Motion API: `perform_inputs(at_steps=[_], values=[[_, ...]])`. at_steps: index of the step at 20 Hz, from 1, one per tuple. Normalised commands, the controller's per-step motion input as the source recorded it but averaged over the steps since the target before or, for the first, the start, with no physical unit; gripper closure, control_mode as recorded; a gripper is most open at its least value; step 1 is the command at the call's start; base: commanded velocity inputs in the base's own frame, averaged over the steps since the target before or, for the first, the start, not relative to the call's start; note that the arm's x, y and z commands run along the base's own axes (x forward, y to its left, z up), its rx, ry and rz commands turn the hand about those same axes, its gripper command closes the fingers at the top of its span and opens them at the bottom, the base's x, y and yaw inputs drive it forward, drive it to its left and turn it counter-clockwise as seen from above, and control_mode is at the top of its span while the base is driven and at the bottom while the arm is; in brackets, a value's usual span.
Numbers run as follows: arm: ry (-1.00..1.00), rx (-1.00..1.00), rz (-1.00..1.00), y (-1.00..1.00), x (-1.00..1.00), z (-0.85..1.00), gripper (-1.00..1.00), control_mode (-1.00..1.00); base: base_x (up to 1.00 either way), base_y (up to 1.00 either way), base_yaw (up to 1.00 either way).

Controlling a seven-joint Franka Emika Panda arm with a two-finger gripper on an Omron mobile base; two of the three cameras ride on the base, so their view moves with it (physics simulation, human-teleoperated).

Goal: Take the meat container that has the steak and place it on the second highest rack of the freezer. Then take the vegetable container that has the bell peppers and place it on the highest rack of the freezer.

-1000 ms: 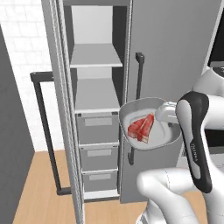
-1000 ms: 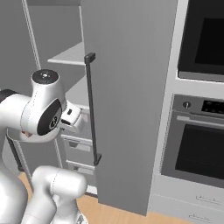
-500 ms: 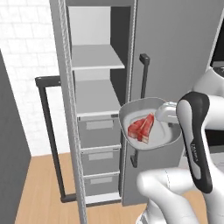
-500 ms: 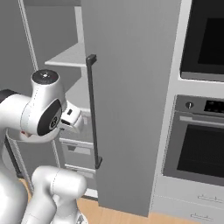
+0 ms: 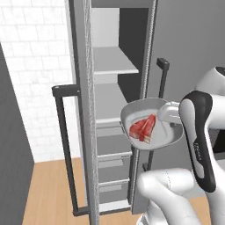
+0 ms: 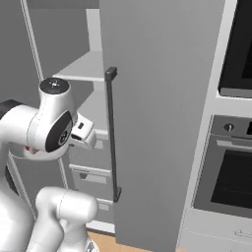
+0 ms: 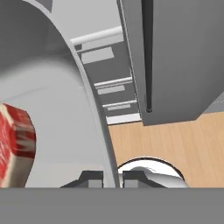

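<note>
My gripper (image 5: pixel 170 115) is shut on the rim of the meat container (image 5: pixel 133 111), a shallow grey bowl held level in front of the open freezer (image 5: pixel 115 30). The steak (image 5: pixel 143 128), a red marbled wedge, lies inside it. In the hand view the two fingertips (image 7: pixel 92 177) clamp the container wall (image 7: pixel 65 83), with the steak (image 7: pixel 15 140) at the left. The highest rack (image 5: pixel 113 66) is a white shelf above the bowl. The second rack (image 5: pixel 105 107) lies just behind and left of the bowl. The vegetable container with the bell peppers is out of view.
The freezer's left door (image 5: pixel 81 132), with its dark bar handle (image 5: pixel 66 145), stands open edge-on. The right door (image 6: pixel 162 123) with its handle (image 6: pixel 112 133) is close beside the arm. Grey drawers (image 5: pixel 112 147) sit under the racks. An oven (image 6: pixel 231 172) stands to the right, over wooden floor (image 7: pixel 166 140).
The whole picture has shifted, so the camera has moved relative to the freezer. The container stays in my grip in the same pose, with the steak still inside.
</note>
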Motion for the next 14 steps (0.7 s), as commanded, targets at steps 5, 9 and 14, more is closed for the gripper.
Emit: perform_inputs(at_steps=[5, 9, 14], values=[[0.00, 0.00, 0.00, 0.00, 0.00, 0.00, 1.00, 1.00, -0.10, 0.38, 0.00], [0.00, 0.00, 0.00, 0.00, 0.00, 0.00, 1.00, 1.00, 0.05, 0.00, -0.04], [-0.03, 0.00, -0.09, 0.00, 0.17, 0.00, 1.00, -1.00, 0.00, 0.00, 0.00]])
